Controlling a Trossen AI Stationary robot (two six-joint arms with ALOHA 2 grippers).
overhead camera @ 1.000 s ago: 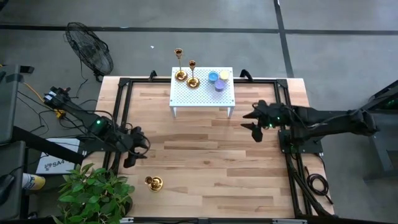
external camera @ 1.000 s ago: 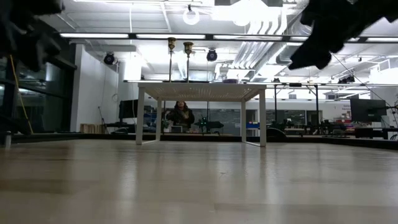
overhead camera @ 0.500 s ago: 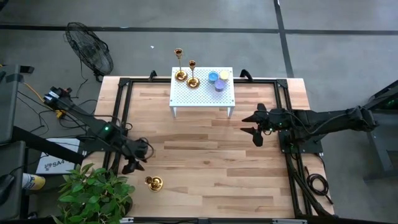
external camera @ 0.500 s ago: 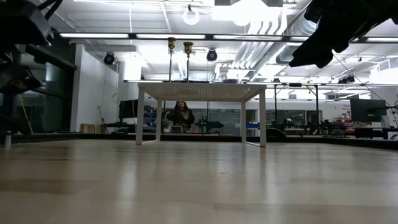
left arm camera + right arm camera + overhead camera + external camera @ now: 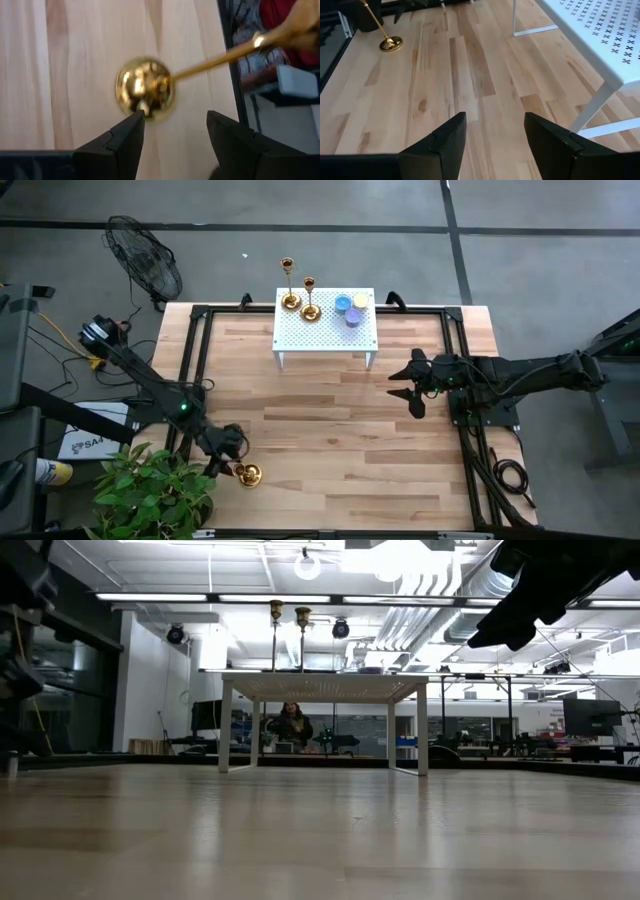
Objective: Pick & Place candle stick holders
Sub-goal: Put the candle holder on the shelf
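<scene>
With the left gripper [image 5: 226, 457] fingers wide over the candle stick holder [image 5: 246, 474] at the table's 7 o'clock, center on its stem [image 5: 210, 63] & close gently; right gripper [image 5: 412, 383] waits wide at 3.

A white perforated stand [image 5: 322, 688] sits mid-frame on the wooden table [image 5: 320, 840], with two candle stick holders [image 5: 287, 640] upright on its left part. A dark arm [image 5: 545, 590] fills the upper right corner; another [image 5: 20, 630] edges the far left. A person [image 5: 290, 726] sits behind the stand
</scene>
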